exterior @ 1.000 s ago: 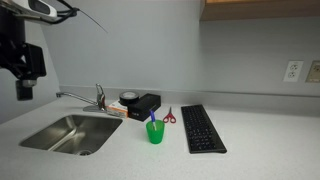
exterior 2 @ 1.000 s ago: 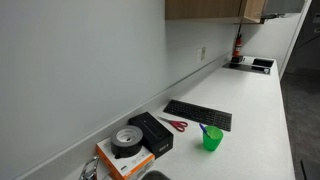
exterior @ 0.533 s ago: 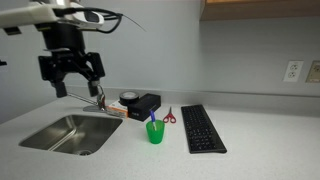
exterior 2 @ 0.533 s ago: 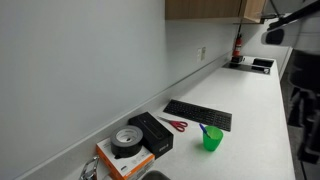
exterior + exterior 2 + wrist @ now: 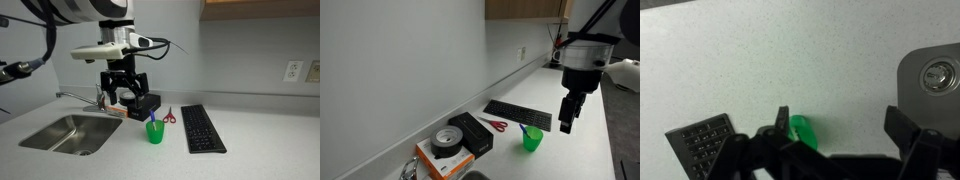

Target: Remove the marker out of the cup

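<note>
Plainly, marker (image 5: 152,118) standing in cup (image 5: 155,133), jaws spread

Open counter (image 5: 120,160) before cup (image 5: 155,132); keyboard (image 5: 203,128), scissors (image 5: 168,116) beside.

The cup (image 5: 155,132) is bright green, the marker (image 5: 152,118) blue at its visible end, the keyboard (image 5: 203,128) and end effector (image 5: 566,124) black, the scissors (image 5: 168,116) red-handled, the tape roll (image 5: 447,140) dark grey, the sink (image 5: 65,133) steel-grey, and the worktop (image 5: 760,60) off-white with fine speckles.
</note>
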